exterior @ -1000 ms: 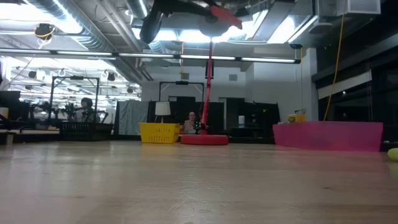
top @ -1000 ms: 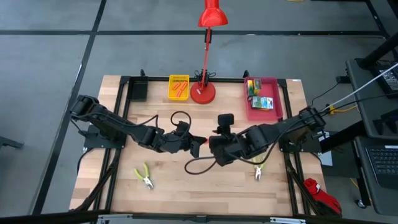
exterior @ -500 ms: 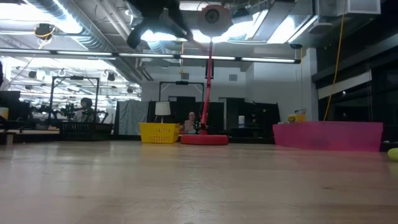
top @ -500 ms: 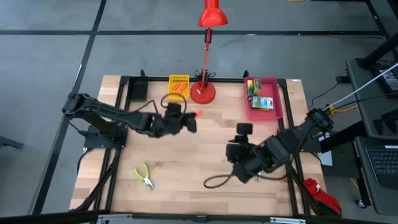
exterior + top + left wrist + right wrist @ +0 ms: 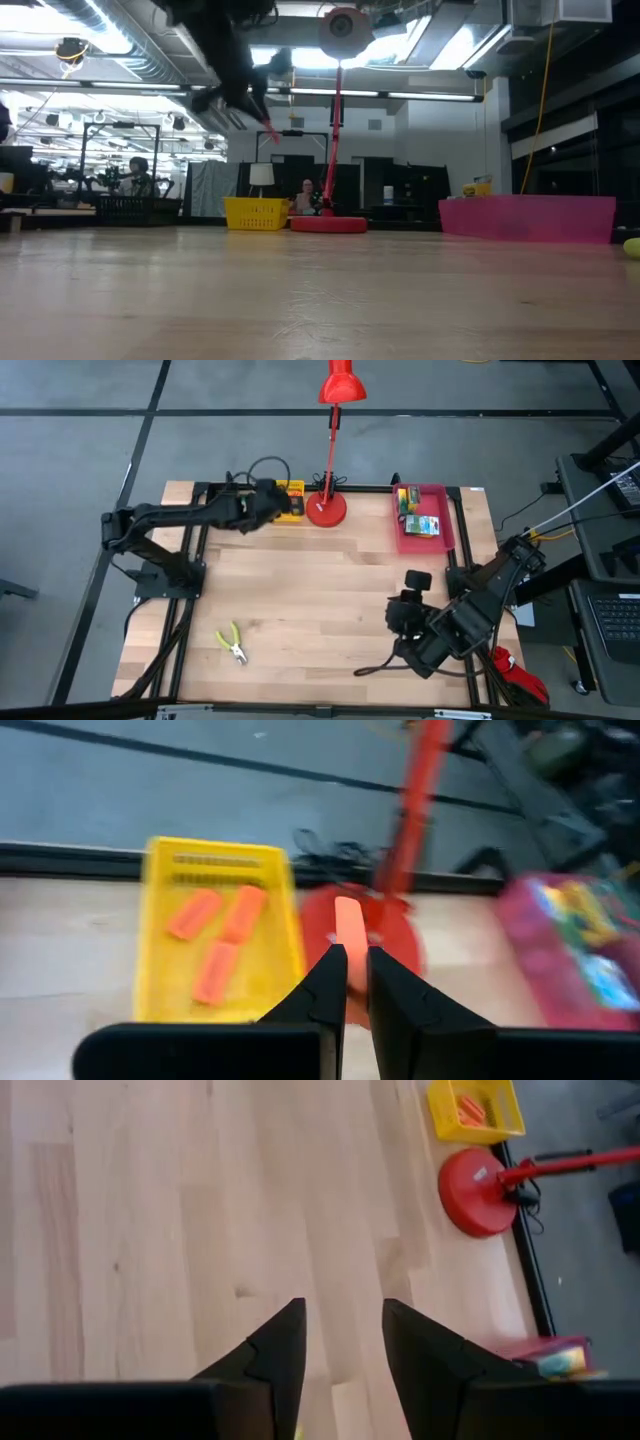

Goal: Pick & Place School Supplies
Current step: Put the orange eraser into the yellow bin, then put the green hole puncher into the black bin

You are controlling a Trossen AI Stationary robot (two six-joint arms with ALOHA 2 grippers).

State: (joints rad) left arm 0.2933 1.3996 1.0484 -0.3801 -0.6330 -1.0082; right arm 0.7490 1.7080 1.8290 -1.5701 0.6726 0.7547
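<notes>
One pair of pliers [image 5: 232, 643] with lime-green handles lies alone on the wooden table [image 5: 300, 610], well to the near left of the red desk lamp [image 5: 327, 506]. Just left of the lamp's round base sits the yellow tray [image 5: 215, 935], and three orange pieces [image 5: 218, 935] lie inside it. The left gripper [image 5: 350, 965] hangs at that tray, left of the lamp base, its fingers pinched tight on a fourth orange piece [image 5: 347, 923], which sticks out ahead of the fingertips. To the right of the lamp stands the pink tray [image 5: 425, 520], holding the yellow-and-green crayon boxes [image 5: 420, 515]. Farther right and toward the near edge, well away from the lamp, the right gripper [image 5: 336, 1342] hovers over bare wood with its fingers spread apart and nothing between them. No second pair of pliers shows beside it; the right arm covers that part of the table.
</notes>
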